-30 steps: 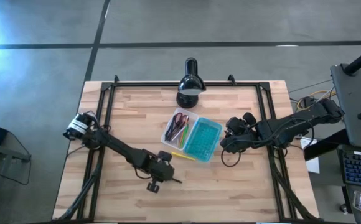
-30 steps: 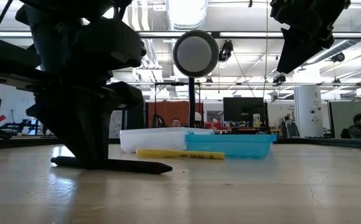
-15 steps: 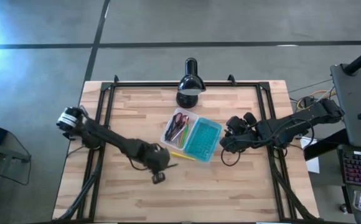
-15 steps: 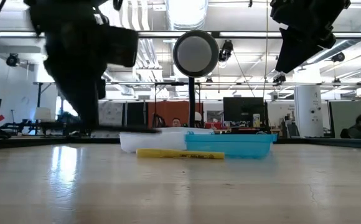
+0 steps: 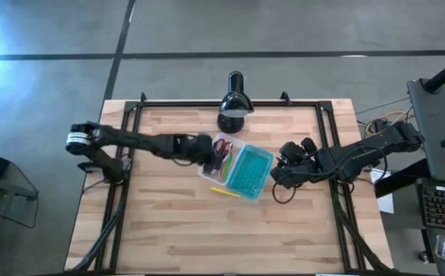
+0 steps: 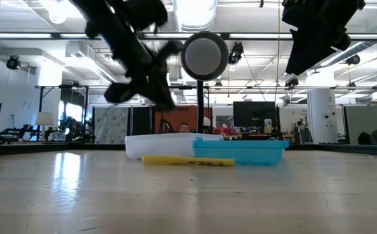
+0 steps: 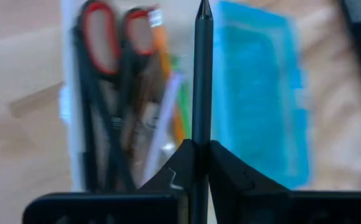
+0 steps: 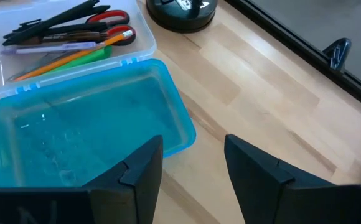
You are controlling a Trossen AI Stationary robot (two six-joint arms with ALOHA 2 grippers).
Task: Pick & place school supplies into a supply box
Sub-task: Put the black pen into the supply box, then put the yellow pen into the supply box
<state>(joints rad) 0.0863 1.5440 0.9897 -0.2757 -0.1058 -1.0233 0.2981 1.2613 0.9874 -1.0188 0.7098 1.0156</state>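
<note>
Left end effector (image 5: 207, 152), pinched on a dark pen (image 7: 201, 93) lifted off the surface, has swung to the supply box (image 5: 236, 167) tray's 9 o'clock edge, drop likely next; right end effector (image 8: 190, 165) waits wide at 3 o'clock; yellow pen (image 5: 225, 192) remains.

Open clear plastic pencil case (image 5: 224, 157) holds red-handled scissors (image 8: 99, 18); its turquoise lid (image 5: 249, 172) lies alongside, a yellow pen (image 5: 225, 191) just beside.
</note>
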